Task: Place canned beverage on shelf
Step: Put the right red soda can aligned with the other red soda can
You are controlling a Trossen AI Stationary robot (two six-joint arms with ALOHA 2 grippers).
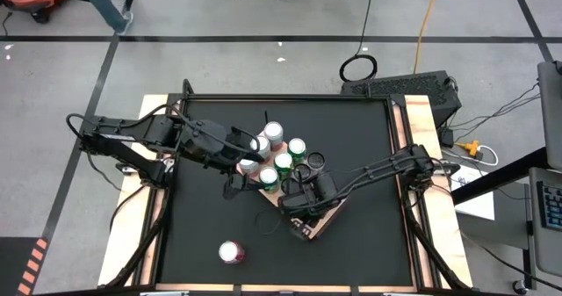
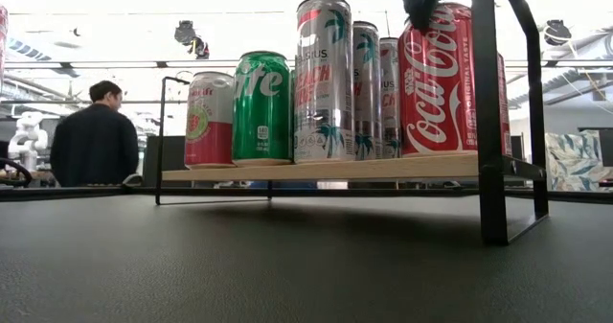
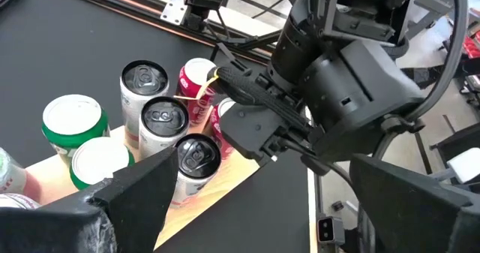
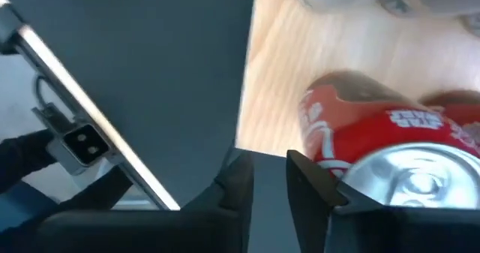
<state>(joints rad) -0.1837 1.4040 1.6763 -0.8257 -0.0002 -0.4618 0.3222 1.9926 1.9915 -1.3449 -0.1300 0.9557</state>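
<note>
Several cans crowd the shelf (image 2: 316, 170); the red can (image 2: 436, 79), frame right, takes the free edge. Your right end effector (image 4: 271, 174) hovers beside it, slightly open, empty. The left end effector (image 3: 266, 208) waits, spread.

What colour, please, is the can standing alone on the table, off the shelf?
Pink-red with a silver top, seen only in the high view.

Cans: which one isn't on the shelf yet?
The lone red-and-white can standing on the black table near the front edge; all the others are clustered on the wooden shelf.
</note>
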